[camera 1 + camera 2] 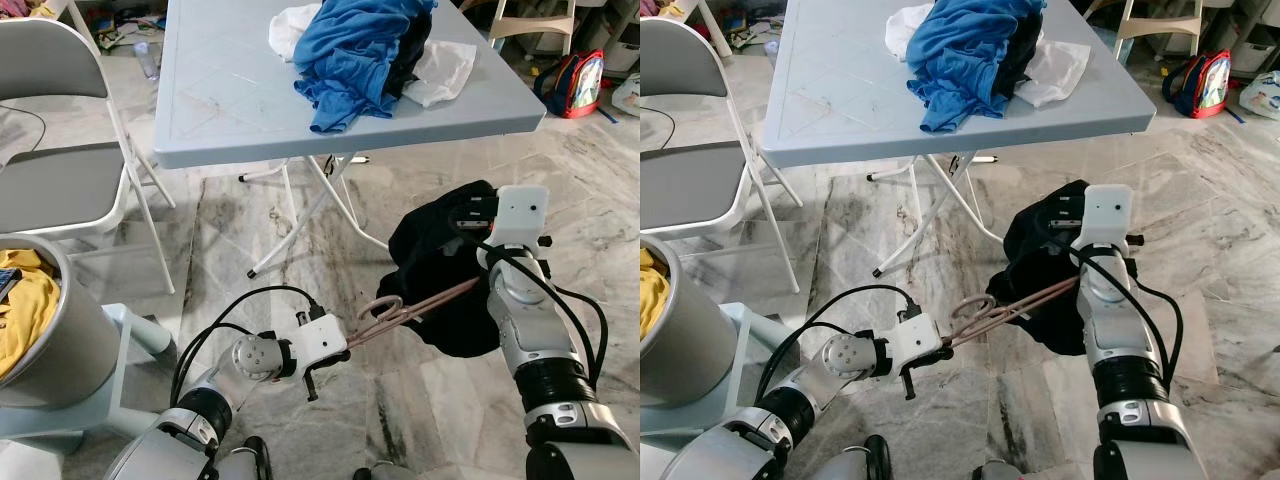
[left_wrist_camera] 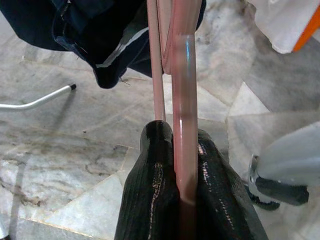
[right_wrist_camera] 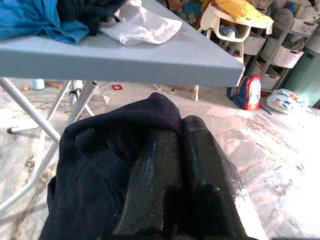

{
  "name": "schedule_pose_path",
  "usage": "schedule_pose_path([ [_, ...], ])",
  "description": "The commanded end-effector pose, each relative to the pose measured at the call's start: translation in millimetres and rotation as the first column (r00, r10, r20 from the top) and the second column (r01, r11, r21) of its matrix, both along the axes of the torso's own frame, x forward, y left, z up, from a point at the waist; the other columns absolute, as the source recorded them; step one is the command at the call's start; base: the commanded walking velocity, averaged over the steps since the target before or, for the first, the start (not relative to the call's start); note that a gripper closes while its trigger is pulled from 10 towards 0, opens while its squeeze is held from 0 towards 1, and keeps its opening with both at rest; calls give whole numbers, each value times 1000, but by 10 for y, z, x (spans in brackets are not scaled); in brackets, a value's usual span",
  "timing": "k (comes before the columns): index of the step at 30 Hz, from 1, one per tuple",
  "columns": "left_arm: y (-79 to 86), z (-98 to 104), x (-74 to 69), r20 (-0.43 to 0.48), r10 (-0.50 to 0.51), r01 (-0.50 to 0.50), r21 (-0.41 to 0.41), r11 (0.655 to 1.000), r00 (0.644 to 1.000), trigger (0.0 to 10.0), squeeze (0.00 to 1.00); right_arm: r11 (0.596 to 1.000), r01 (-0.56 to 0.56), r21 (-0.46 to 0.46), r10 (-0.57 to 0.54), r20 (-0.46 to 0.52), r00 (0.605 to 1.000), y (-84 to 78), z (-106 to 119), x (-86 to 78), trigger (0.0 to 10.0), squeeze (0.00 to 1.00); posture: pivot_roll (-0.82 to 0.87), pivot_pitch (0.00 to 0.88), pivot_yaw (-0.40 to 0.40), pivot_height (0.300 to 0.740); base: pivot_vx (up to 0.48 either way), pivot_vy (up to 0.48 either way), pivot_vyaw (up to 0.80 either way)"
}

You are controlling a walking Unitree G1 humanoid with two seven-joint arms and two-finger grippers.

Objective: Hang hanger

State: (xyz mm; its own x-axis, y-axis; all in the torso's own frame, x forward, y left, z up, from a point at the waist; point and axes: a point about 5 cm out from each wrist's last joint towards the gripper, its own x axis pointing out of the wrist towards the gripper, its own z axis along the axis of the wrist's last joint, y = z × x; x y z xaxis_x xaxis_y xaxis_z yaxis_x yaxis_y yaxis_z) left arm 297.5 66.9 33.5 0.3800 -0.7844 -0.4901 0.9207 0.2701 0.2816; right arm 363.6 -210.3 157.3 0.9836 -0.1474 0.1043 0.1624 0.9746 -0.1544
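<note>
The left gripper [image 2: 182, 192] pinched the pink plastic hanger [image 1: 415, 306]; the right gripper [image 3: 182, 165] apparently clamped the dark navy garment [image 1: 440, 270]. Uneven pulling risked slipping the garment off.

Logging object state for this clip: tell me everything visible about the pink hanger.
The pink hanger looks like glossy plastic, with thin rods and a curled hook end. It lies nearly level above the marble floor, rising slightly toward the robot's right. The left pincer is shut on one of its shoulder ends. Its far end disappears into the dark garment, which the right pincer grips.
</note>
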Motion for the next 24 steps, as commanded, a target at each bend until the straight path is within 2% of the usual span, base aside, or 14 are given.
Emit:
schedule_pose_path([
  [1,-8,-13,-46,13,-61,60,21,998,998,0,0,1000,1,1,-1,-31,1000,-38,-26,16,0,0,-92,194,-30,740,0,0,0],
  [5,51,19,-46,24,-101,100,22,995,995,0,0,999,37,-20,-39,-71,997,-165,-107,-13,0,0,-89,191,-32,740,0,0,0],
  [6,86,77,-26,38,-96,97,-25,995,995,0,0,995,98,-29,-100,-83,992,-302,-145,-53,0,0,-88,192,-33,740,0,0,0],
  [7,86,77,-26,38,-96,97,-25,995,995,0,0,995,98,-29,-100,-83,992,-302,-145,-53,0,0,-88,192,-33,740,0,0,0],
  [9,126,171,11,43,-65,70,-126,990,997,0,0,982,184,-35,-186,-90,978,-473,-185,-112,0,0,-85,193,-33,740,0,0,0],
  [11,159,195,27,36,-40,45,-159,986,999,0,0,975,221,-25,-222,-93,971,-551,-214,-152,0,0,-83,194,-33,740,0,0,0],
  [12,167,196,29,36,-36,42,-161,986,999,0,0,974,227,-23,-228,-93,969,-565,-220,-160,0,0,-83,194,-33,740,0,0,0],
  [14,288,161,54,81,30,-21,-111,994,996,0,0,945,327,-21,-327,-67,943,-727,-225,-249,0,0,-74,192,-34,740,0,0,0],
  [20,357,174,110,138,143,-126,-122,985,980,0,0,935,354,-15,-354,-61,933,-776,-220,-261,0,0,-67,186,-35,740,0,0,0],
  [22,341,228,130,148,170,-143,-179,973,974,0,0,933,361,11,-359,-81,930,-776,-264,-261,0,0,-64,184,-36,740,0,0,0],
  [24,331,293,169,140,231,-189,-261,946,963,0,0,926,375,38,-370,-99,924,-785,-307,-274,0,0,-62,182,-37,740,0,0,0],
])
